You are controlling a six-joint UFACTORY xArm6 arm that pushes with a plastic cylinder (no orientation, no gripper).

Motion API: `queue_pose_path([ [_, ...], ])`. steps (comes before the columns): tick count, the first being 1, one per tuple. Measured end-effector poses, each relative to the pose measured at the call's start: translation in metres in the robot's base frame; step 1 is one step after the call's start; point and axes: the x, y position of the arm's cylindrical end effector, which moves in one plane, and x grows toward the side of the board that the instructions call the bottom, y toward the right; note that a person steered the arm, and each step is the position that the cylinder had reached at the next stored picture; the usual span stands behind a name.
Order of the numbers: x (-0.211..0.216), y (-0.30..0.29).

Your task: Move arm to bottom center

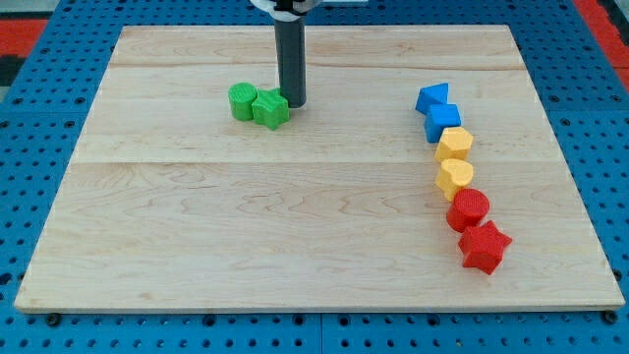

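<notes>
My tip (294, 103) is seen near the tabletop's (295, 236) top edge, touching the green star (270, 109) beside the green cylinder (242, 100); nothing is held. 6 other blocks are lined along the right edge.

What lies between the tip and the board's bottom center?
Nothing visible. My tip sits beside the green star block near the view's top; the wooden board below it is bare down to the bottom edge.

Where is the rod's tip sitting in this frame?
My tip is in the view's upper half, left of centre, right against the right side of the green star block, with the green cylinder block just beyond it.
</notes>
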Motion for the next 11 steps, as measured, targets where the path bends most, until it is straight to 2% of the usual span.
queue_pose_path([
  [1, 0.022, 0.015],
  [4, 0.189, 0.018],
  [6, 0.265, 0.072],
  [11, 0.274, 0.174],
])
